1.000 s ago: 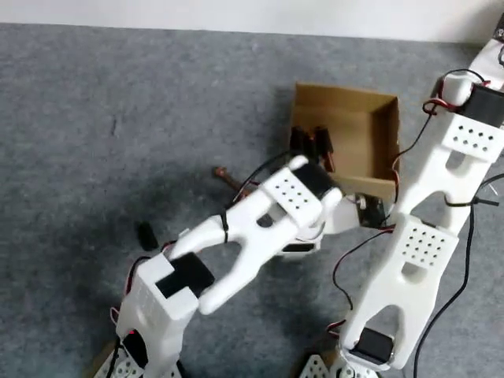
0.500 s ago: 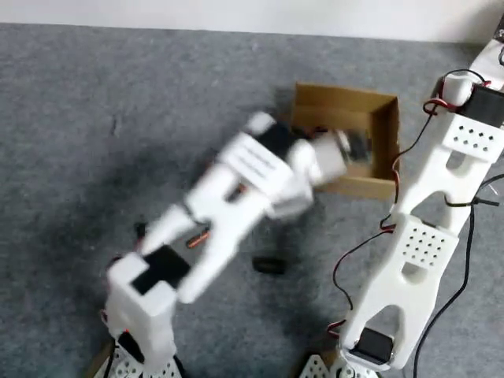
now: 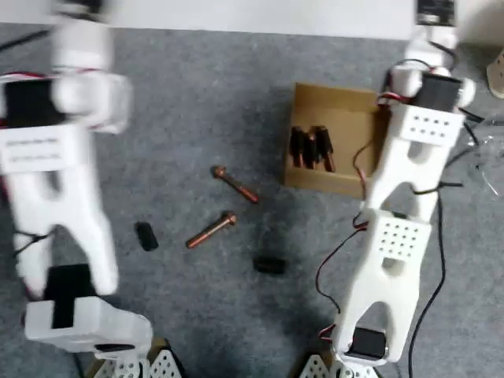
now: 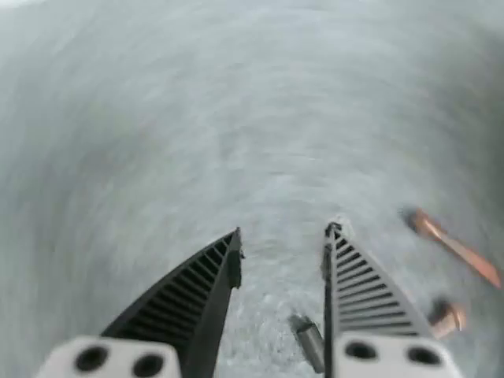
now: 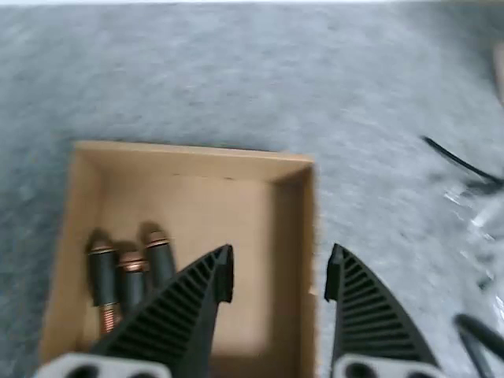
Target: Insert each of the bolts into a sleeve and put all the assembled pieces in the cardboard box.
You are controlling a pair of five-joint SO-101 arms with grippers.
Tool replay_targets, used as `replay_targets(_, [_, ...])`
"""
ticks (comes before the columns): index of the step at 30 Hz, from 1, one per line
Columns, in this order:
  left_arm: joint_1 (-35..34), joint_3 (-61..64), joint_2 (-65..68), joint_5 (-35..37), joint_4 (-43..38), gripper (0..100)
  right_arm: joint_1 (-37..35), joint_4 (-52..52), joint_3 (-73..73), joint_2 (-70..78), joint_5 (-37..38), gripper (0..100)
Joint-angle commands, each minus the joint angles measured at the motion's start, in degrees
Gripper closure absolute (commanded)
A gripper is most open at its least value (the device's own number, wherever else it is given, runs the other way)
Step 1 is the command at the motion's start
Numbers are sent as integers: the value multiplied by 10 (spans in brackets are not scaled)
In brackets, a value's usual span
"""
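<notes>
The cardboard box (image 3: 343, 101) sits right of centre with three sleeved bolts (image 3: 311, 148) lying in its left part. Two bare copper bolts (image 3: 235, 184) (image 3: 211, 231) lie on the grey carpet left of the box. One black sleeve (image 3: 146, 236) lies beside them and another sleeve (image 3: 270, 265) lies nearer the front. My left gripper (image 4: 283, 236) hangs open and empty high above the carpet, with a sleeve (image 4: 309, 342) and a bolt (image 4: 453, 246) below it. Above the box (image 5: 189, 151), my right gripper (image 5: 279, 256) is open and empty, beside the sleeved bolts (image 5: 126, 272).
The left arm (image 3: 59, 157) stands tall along the table's left side. The right arm (image 3: 402, 220) rises along the box's right side. Loose cables (image 5: 465, 169) lie on the carpet to the right of the box.
The left arm swung fast away from the box, up and over to the far left, uncovering the loose bolts and sleeves. The right arm shifted slightly toward the box.
</notes>
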Motion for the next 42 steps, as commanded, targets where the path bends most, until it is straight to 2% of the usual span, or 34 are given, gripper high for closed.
replay_targets(1, [-116,-3,-2,154,-20,832,-38,10,-7,-14,11,821])
replay_targets(4, [-133,27,19,192,-27,832,-66,10,-3,-32,11,821])
replay_targets(11, [-160,20,7,191,-24,832,-124,10,14,-208,-11,821])
replay_targets(15, [-189,21,-52,190,-24,833,-157,10,111,-340,-45,821])
replay_targets(21, [-233,71,-167,187,-23,832,-225,9,370,-547,-43,821])
replay_targets(25, [-262,173,-273,142,-26,834,-287,7,569,-675,-39,821])
replay_targets(28, [-286,286,-366,142,-36,832,-349,6,725,-749,20,821])
replay_targets(32, [-289,475,-493,141,-124,832,-402,-29,919,-820,113,821])
replay_targets(34, [-291,572,-552,141,-182,832,-401,-64,999,-845,128,821])
replay_targets(39, [-301,790,-662,84,-329,832,-411,-133,1159,-887,133,821])
replay_targets(42, [-305,879,-692,84,-395,832,-437,-163,1229,-889,171,821])
